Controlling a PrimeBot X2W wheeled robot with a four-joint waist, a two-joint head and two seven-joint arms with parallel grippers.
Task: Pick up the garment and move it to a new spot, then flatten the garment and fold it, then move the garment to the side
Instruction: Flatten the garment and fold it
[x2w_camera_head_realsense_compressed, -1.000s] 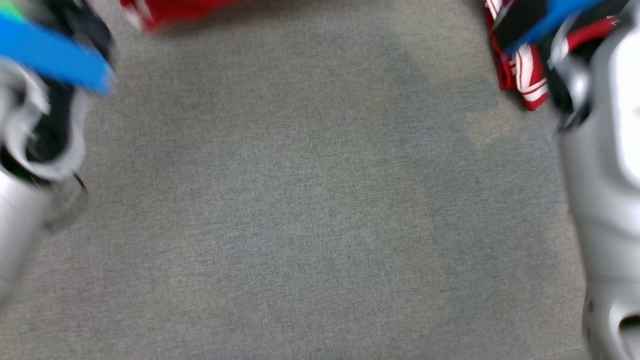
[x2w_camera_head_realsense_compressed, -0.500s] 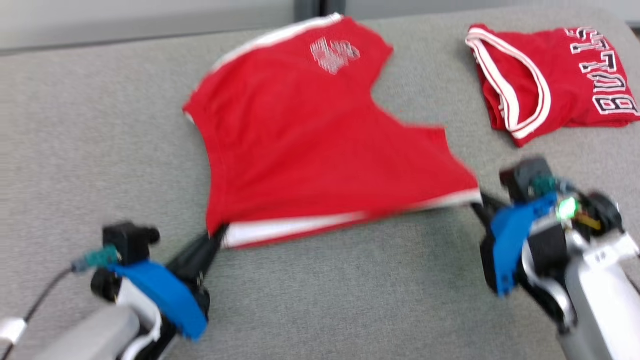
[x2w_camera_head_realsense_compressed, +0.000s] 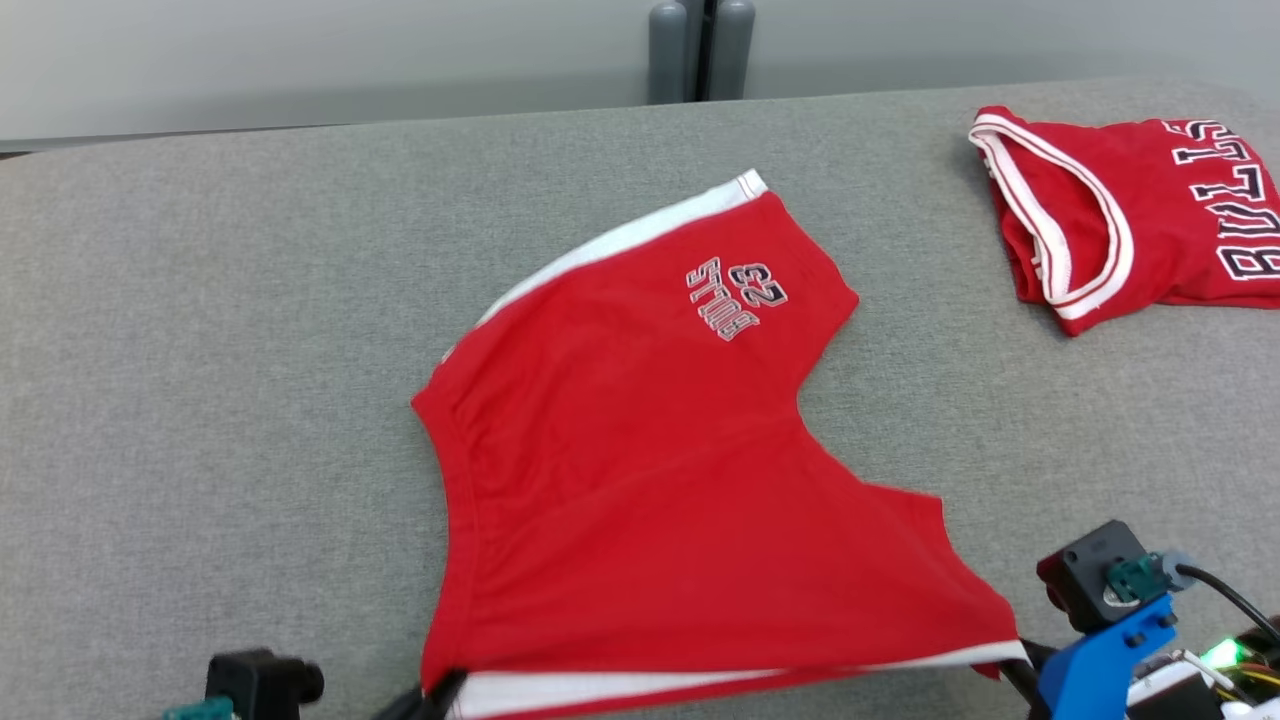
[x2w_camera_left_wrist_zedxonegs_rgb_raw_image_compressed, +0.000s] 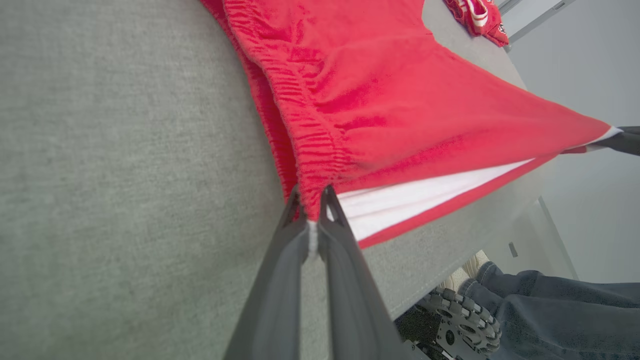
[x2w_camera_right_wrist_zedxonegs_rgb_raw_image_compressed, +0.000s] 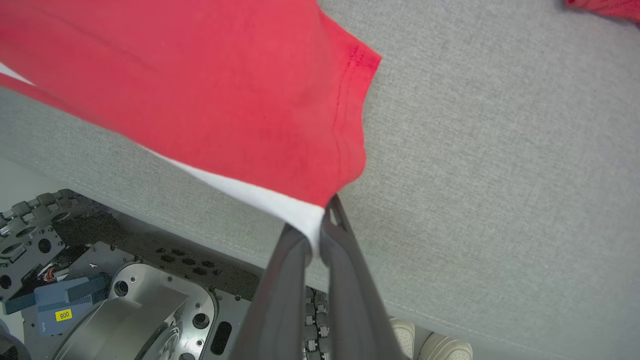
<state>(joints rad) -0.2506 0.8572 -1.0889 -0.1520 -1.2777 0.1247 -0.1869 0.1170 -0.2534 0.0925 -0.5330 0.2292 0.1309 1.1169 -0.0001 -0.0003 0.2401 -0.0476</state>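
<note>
Stretching across most of the head view, the grey padded table (x2w_camera_head_realsense_compressed: 200, 300) carries the red shorts (x2w_camera_head_realsense_compressed: 650, 480) at its middle and near side. The far leg lies flat on the cloth surface, while the near edge is raised off it and pulled into a straight line. That edge is the white side stripe (x2w_camera_head_realsense_compressed: 700, 682), and it runs taut because each end is pinched by an arm. Holding the two ends apart like this seems meant to draw out the wrinkles, so the fabric settles flat when lowered, which suits the flattening step before any fold. A folded red jersey (x2w_camera_head_realsense_compressed: 1150, 230) sits well apart at the far right corner, probably parked there to keep the working area free. In the left wrist view a person's leg (x2w_camera_left_wrist_zedxonegs_rgb_raw_image_compressed: 550, 300) stands beyond the table edge. The left gripper (x2w_camera_left_wrist_zedxonegs_rgb_raw_image_compressed: 311, 200) has its jaws closed tight on the gathered waistband corner, right where the white stripe begins. The right gripper (x2w_camera_right_wrist_zedxonegs_rgb_raw_image_compressed: 314, 220) is likewise clamped on the hem end of that stripe, with only a thin layer of cloth between its fingers. Smallest of all, the printed badge (x2w_camera_head_realsense_compressed: 735, 297) on the far leg faces up and reads upside-down from the robot's side.
</note>
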